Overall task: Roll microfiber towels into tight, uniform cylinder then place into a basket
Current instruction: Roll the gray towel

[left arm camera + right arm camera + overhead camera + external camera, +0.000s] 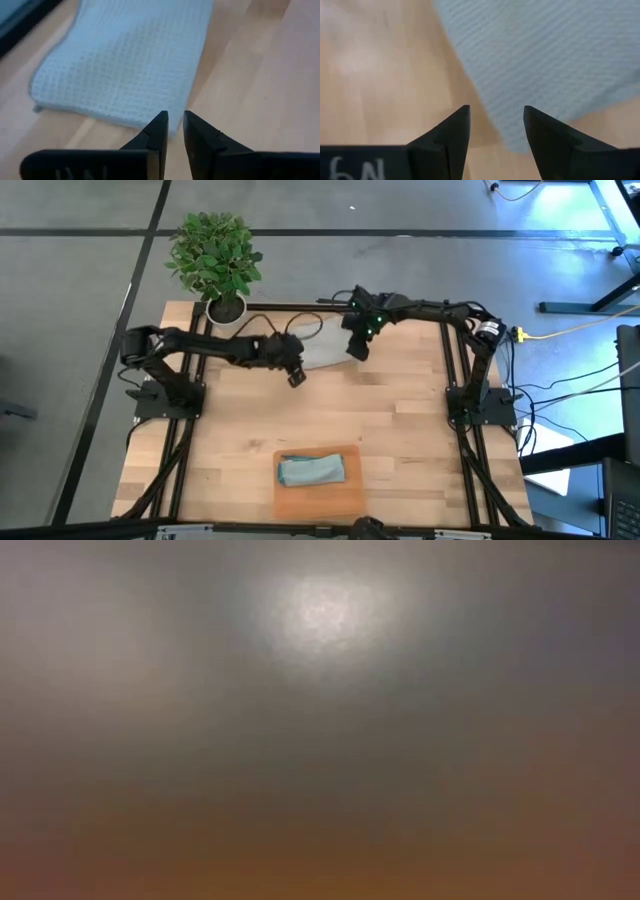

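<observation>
Wooden desk (400,440) seen from above, both arms reaching in toward the far middle. Grey towel (318,350) lies flat near the far edge, between the two grippers; unrolled, one corner curved up slightly toward the plant side.

Left gripper (296,377) sits at the towel's near-left edge, low over the desk. In the left wrist view the left fingers (156,131) stand a narrow slit apart with nothing between them, tips right at the hem of the grey towel (125,60); not gripping it.

Right gripper (357,348) is at the towel's right end. In the right wrist view its fingers (456,127) are spread with a clear gap, empty, hovering just over the corner of the grey towel (545,65); bare wood shows between the tips. Released.

Blue towel (311,470) is already in the orange basket (352,495) at the near edge of the desk, well apart from both grippers, bunched into a rough flattened roll lying across the basket.

Potted plant (214,258) stands at the far left corner of the desk, near the left arm's base.

Low view is a blurred blank, nothing readable.
</observation>
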### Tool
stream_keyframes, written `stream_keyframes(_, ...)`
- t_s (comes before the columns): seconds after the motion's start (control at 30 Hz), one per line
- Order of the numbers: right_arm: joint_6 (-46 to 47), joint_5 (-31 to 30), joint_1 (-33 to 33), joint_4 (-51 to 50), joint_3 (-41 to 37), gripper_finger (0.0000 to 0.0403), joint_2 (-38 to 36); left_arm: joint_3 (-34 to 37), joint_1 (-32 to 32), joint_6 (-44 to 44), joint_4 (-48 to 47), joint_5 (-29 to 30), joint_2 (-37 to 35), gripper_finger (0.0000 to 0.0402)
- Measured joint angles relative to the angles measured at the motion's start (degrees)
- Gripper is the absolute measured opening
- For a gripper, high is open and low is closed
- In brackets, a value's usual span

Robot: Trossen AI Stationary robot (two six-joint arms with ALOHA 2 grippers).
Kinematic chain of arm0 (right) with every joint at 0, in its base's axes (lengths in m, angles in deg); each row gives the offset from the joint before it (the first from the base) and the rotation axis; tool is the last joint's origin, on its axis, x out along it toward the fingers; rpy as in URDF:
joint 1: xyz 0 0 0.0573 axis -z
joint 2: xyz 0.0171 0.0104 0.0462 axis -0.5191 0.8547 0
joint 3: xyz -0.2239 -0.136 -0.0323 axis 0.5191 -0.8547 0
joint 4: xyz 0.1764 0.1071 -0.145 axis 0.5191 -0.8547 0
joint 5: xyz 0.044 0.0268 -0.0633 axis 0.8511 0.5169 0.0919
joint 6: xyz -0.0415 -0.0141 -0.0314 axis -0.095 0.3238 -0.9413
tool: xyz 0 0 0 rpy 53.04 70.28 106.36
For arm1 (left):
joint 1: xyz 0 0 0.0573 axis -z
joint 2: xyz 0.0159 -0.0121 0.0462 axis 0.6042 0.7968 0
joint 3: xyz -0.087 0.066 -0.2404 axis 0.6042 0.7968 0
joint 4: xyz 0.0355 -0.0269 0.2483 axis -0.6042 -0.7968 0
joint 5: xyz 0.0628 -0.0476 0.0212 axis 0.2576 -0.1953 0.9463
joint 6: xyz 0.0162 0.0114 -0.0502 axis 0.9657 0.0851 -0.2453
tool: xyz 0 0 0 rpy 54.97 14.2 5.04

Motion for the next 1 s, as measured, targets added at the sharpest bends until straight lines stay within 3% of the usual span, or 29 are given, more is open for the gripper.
stream_keyframes(0.27,4.59,-4.69,-2.07,7.78,-4.82,0.0186,0.54,0.11,-6.58,1.25,10.98,-7.16,8.03,0.0053)
stream_keyframes(0.43,7.42,-4.91,-2.69,10.44,-6.85,0.0186,0.83,0.19,-6.82,0.9,10.64,-7.99,12.22,0.0053)
stream_keyframes(0.57,7.89,-8.37,-2.7,10.48,-7.12,0.0186,0.83,0.03,-6.5,0.07,10.41,-13.04,13.98,0.0053)
stream_keyframes(0.67,8.91,-10.96,-2.72,10.41,-7.12,0.0186,0.83,-0.12,-5.08,-1.63,9.63,-16.45,14.4,0.0053)
stream_keyframes(1.0,7.85,-10.43,-2.72,6.06,-7.12,0.0186,0.83,-0.26,3.68,-9.79,9.87,-26.12,14.58,0.0053)
